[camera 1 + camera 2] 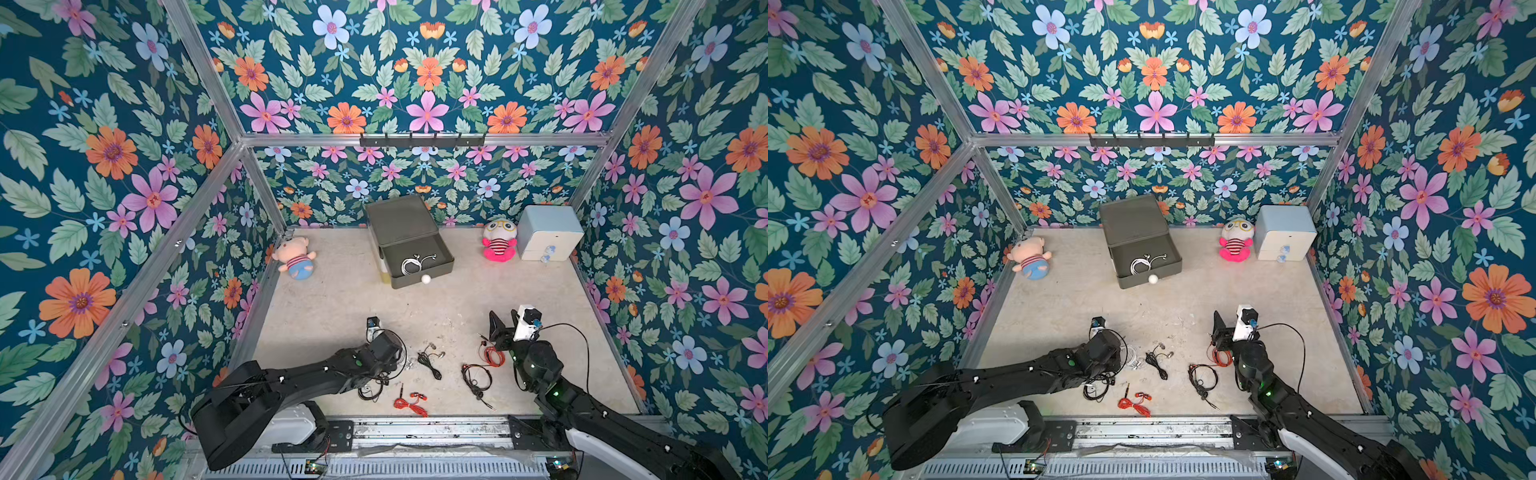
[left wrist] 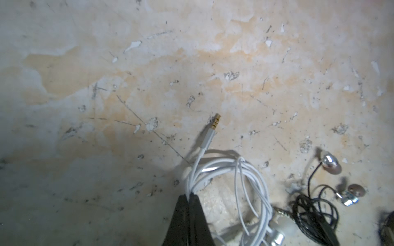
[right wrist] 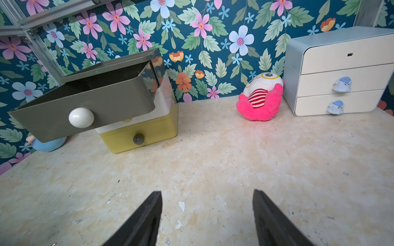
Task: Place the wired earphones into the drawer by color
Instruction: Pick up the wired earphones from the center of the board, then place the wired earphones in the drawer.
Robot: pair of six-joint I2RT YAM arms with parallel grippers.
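White earphone coil [image 2: 230, 181] lying on tabletop [image 2: 149, 85]; we are gripping it, left hand [image 2: 188, 194] clamped on cable. Right hand [image 3: 206, 192] hovering, jaws apart. Next, likely: lifting, carrying to open grey drawer [image 1: 405, 283].

An earphone coil [image 1: 415, 264] lies in the open drawer [image 1: 401, 284] (back centre); other coils [image 1: 430, 360], perhaps six, lie before it.
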